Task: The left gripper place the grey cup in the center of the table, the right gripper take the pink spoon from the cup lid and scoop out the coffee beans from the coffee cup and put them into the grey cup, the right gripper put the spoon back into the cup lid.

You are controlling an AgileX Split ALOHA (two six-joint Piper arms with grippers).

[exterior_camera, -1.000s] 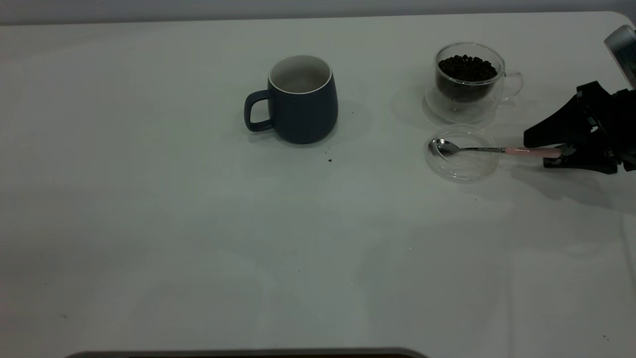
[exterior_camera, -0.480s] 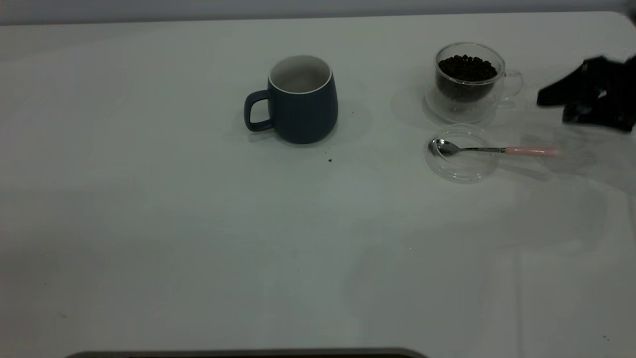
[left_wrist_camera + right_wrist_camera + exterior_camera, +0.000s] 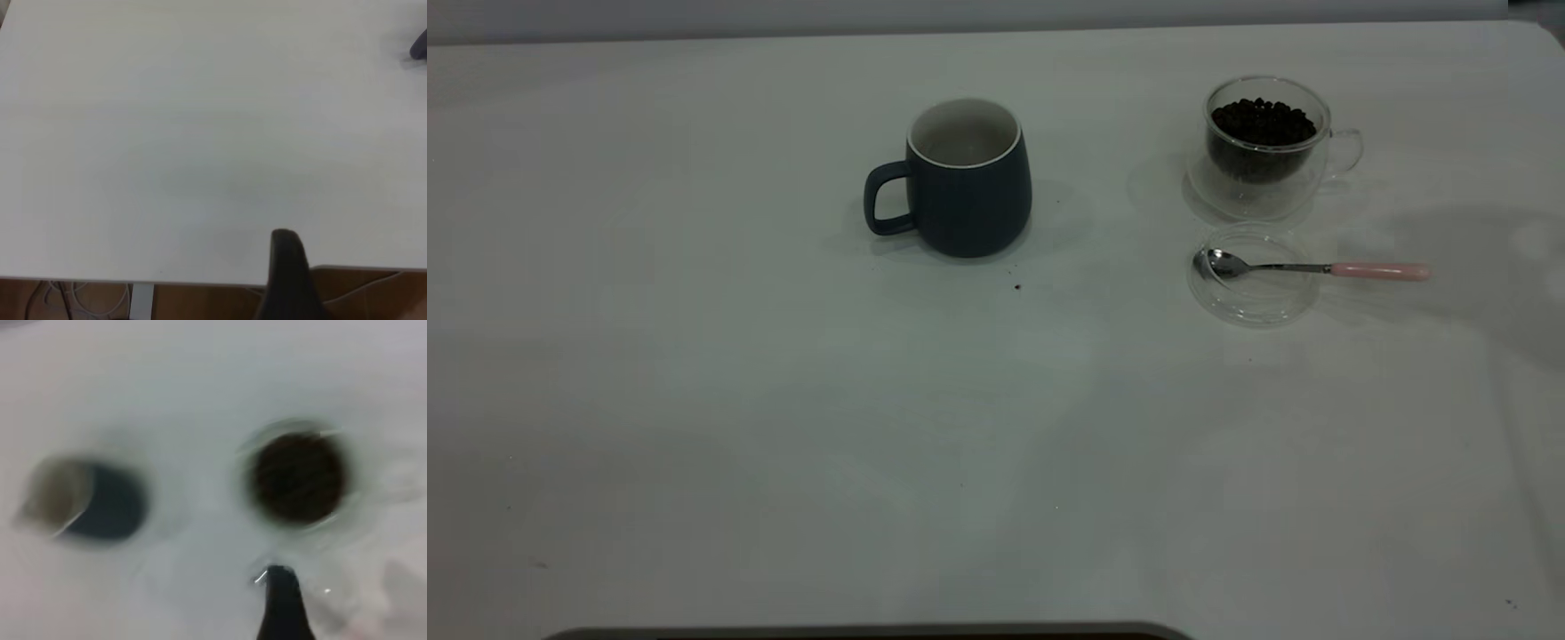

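Right gripper point(image 3: 283, 603) is hovering above the cups, outside the exterior view; whether it is spread or pressed together cannot be told. Left gripper point(image 3: 288, 280) is idling at the table point(image 3: 694, 400) edge, equally unreadable. The grey cup point(image 3: 967, 182) is standing near centre, toward 12 o'clock. The coffee cup point(image 3: 1263, 147) is sitting at 2 o'clock, with the cup lid point(image 3: 1254, 302) at its 6 o'clock carrying the pink spoon point(image 3: 1316, 268), handle pointing to 3 o'clock. The task is looking finished; any retreat should be going upward, clear of that overhanging handle.

A dark blue-grey cup point(image 3: 965, 180) with a white inside, a clear glass cup point(image 3: 1264, 147) of dark brown beans point(image 3: 1263, 122), and a silver, pink-handled spoon point(image 3: 1312, 268) on a white table point(image 3: 783, 400).
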